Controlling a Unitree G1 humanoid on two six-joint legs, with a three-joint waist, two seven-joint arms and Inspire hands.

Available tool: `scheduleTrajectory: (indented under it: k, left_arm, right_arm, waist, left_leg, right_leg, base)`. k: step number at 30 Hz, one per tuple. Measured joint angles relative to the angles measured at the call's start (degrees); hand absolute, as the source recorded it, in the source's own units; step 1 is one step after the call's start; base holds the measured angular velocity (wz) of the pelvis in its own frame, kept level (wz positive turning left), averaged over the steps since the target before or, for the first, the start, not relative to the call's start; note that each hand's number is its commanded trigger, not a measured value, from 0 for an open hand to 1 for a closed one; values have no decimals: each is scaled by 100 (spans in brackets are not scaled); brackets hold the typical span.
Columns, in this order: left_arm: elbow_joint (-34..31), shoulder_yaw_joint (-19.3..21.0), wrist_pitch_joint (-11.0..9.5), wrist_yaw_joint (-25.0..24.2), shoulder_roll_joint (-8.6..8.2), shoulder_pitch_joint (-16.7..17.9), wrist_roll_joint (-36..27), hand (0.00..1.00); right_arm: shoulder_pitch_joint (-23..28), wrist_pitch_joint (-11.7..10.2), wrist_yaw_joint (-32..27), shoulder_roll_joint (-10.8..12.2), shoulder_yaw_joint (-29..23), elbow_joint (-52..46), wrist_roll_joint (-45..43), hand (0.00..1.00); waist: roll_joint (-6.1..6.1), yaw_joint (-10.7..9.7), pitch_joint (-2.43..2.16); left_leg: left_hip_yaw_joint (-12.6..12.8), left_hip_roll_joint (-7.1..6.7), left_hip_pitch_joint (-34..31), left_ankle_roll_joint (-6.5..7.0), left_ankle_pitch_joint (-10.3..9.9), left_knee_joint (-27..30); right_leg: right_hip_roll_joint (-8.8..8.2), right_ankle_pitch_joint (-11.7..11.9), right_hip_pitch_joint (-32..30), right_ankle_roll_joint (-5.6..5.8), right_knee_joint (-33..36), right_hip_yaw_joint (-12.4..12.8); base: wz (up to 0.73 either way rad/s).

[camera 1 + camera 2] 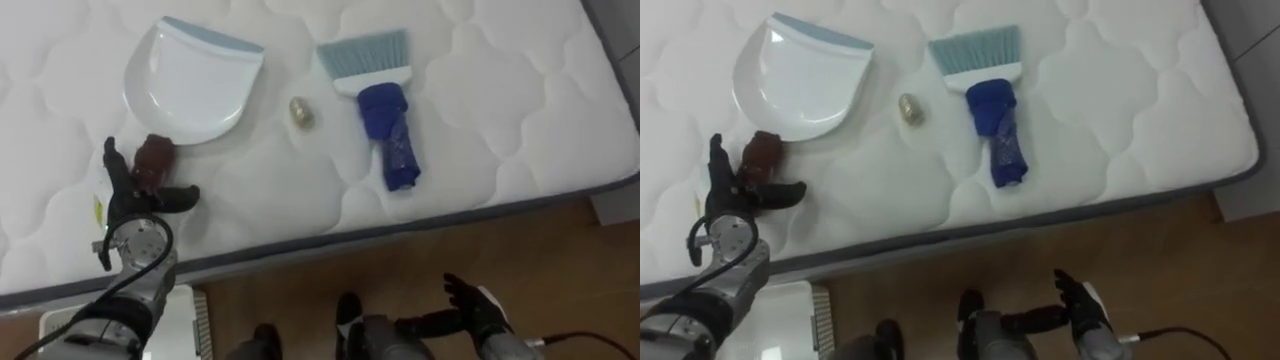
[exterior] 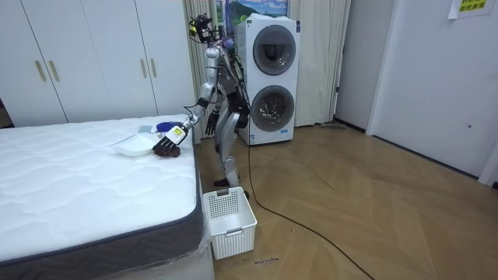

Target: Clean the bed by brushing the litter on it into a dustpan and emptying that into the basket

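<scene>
my left hand (image 1: pixel 135 205) is spread wide on the mattress (image 1: pixel 500 130), fingers straight, thumb out, gripping nothing. the brown handle (image 1: pixel 155 160) of the dustpan (image 1: pixel 190 85) sits between them, pointing back at my palm, its wide lip facing away. to that hand's right is a small golden lump (image 1: pixel 301 113). further right lies the brush (image 1: pixel 385 120), lengthwise, bristles away, blue handle toward me. my right hand (image 1: pixel 475 305) hangs open over the floor.

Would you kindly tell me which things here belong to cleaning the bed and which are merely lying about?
For the job: dustpan, brush, small golden scrap between them, mattress, left robot hand by the dustpan's brown handle.
Just about: stacked washing machines, wardrobe.
</scene>
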Motion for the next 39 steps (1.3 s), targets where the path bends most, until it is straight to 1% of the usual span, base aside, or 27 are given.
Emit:
scheduleTrajectory:
  k: [1, 3, 5, 9, 11, 13, 14, 15, 16, 17, 19, 22, 24, 25, 27, 29, 30, 31, 33, 35, 39]
  left_arm:
    - [16, 0, 7, -4, 16, 0, -4, 0]
    - [18, 0, 9, -40, 91, -30, -2, 0]
    - [31, -9, 16, -97, 226, -58, -3, 0]
    - [41, -26, 53, -99, 328, -59, -8, 0]
    - [92, -197, 55, -97, 435, -60, -7, 0]
    - [134, -297, 67, -94, 498, -62, -9, 0]
    - [142, -361, 78, -93, 533, -63, -5, 29]
    - [143, -376, 86, -97, 552, -64, -5, 62]
    - [168, -404, 114, -123, 614, -84, -3, 100]
    - [211, -440, 162, -187, 687, -127, 0, 100]
    - [227, -534, 257, -248, 765, -169, 0, 100]
    - [238, -582, 415, -359, 812, -237, -2, 100]
    - [239, -628, 498, -378, 845, -282, -23, 100]
    - [240, -633, 556, -444, 887, -296, -69, 100]
    - [239, -643, 634, -543, 957, -311, -98, 100]
    - [241, -643, 775, -602, 1025, -366, -96, 100]
    - [244, -647, 834, -625, 1042, -390, -96, 100]
    - [248, -686, 934, -734, 1083, -415, -86, 100]
    - [248, -703, 1019, -859, 1090, -421, -73, 100]
    - [250, -692, 1145, -1002, 1070, -465, -55, 100]
    - [250, -692, 1234, -1147, 1046, -499, -61, 100]
  right_arm:
    - [4, -44, -15, -6, -2, -16, 0, 0]
    - [20, -93, -37, -6, 2, -81, 2, 0]
    - [87, -125, -87, -10, 1, -249, 79, 0]
    - [145, -141, -123, -6, 6, -402, 225, 0]
    - [168, -171, -141, -7, 40, -468, 302, 0]
    - [171, -181, -138, -10, 59, -511, 411, 0]
    - [173, -181, -136, -13, 58, -546, 446, 0]
    - [181, -179, -135, -22, 54, -587, 448, 0]
    - [218, -177, -132, -62, 56, -717, 445, 0]
    - [234, -177, -129, -95, 57, -797, 446, 0]
    - [260, -165, -129, -127, 58, -903, 447, 0]
    - [271, -165, -128, -157, 57, -917, 451, 0]
    - [273, -162, -128, -193, 59, -938, 451, 0]
    - [292, -150, -128, -222, 60, -998, 451, 0]
    - [329, -142, -129, -242, 55, -1065, 451, 0]
    - [372, -109, -127, -256, 47, -1144, 534, 0]
    - [378, -102, -124, -256, 50, -1149, 581, 0]
    - [381, -90, -122, -257, 52, -1152, 622, 0]
    - [381, -57, -117, -261, 51, -1156, 627, 0]
    - [378, -4, -113, -263, 42, -1158, 633, 0]
    - [377, 55, -113, -279, 43, -1171, 687, 0]
  waist:
    - [-1, -24, -1]
    - [-1, -50, -2]
    - [-7, -113, -2]
    - [2, -203, -1]
    - [-1, -251, -3]
    - [1, -318, -4]
    - [1, -328, -4]
    - [1, -335, -4]
    - [4, -340, -6]
    - [4, -343, -6]
    - [7, -369, -8]
    - [26, -377, -8]
    - [61, -378, -6]
    - [81, -377, -9]
    - [95, -377, -16]
    - [114, -398, -20]
    - [115, -398, -21]
    - [128, -409, -27]
    - [150, -431, -37]
    - [158, -436, -42]
    - [159, -425, -42]
  left_leg:
    - [33, 1, -43, 13, -34, 87]
    - [49, 15, -128, 13, -74, 190]
    - [64, 21, -251, 11, -122, 344]
    - [71, 75, -400, -4, -227, 606]
    - [68, 95, -503, -11, -276, 760]
    - [73, 96, -587, -6, -303, 858]
    - [82, 100, -643, -10, -319, 910]
    - [91, 103, -682, -10, -324, 944]
    - [104, 110, -747, -14, -354, 1026]
    - [108, 109, -821, -19, -380, 1105]
    - [114, 113, -878, -20, -392, 1181]
    - [126, 124, -895, -46, -418, 1234]
    - [127, 119, -909, -46, -418, 1233]
    - [129, 117, -918, -49, -415, 1233]
    - [131, 113, -937, -57, -408, 1231]
    - [124, 110, -977, -59, -405, 1231]
    - [124, 110, -977, -57, -406, 1230]
    - [124, 107, -977, -41, -401, 1227]
    - [125, 102, -980, -18, -395, 1226]
    - [126, 97, -982, 0, -407, 1220]
    - [129, 93, -974, 23, -423, 1218]
  right_leg:
    - [-28, -46, -70, 1, 90, 11]
    - [-27, -75, -165, -2, 197, 46]
    - [-32, -140, -316, -6, 385, 104]
    - [-22, -226, -455, -28, 614, 134]
    - [-34, -274, -565, -45, 764, 148]
    - [-34, -315, -661, -55, 884, 166]
    - [-32, -324, -732, -59, 937, 193]
    - [-30, -328, -767, -64, 974, 202]
    - [-31, -344, -857, -74, 1068, 226]
    - [-39, -368, -946, -86, 1158, 245]
    - [-46, -390, -1016, -96, 1244, 254]
    - [-72, -406, -1033, -111, 1307, 254]
    - [-102, -413, -1042, -97, 1310, 251]
    - [-104, -421, -1059, -73, 1310, 253]
    - [-105, -416, -1093, -72, 1310, 256]
    - [-114, -383, -1128, -127, 1309, 238]
    - [-116, -383, -1127, -127, 1309, 235]
    - [-127, -384, -1126, -128, 1305, 220]
    - [-137, -383, -1123, -127, 1303, 197]
    - [-177, -389, -1115, -131, 1300, 157]
    - [-201, -410, -1102, -111, 1307, 146]
  base:
    - [-8]
    - [-6]
    - [0]
    - [-5]
    - [0]
    - [0]
    - [-5]
    - [-10]
    - [-8]
    - [-6]
    - [0]
    - [0]
    - [0]
    - [0]
    - [0]
    - [0]
    - [0]
    - [0]
    - [0]
    - [0]
    - [3]
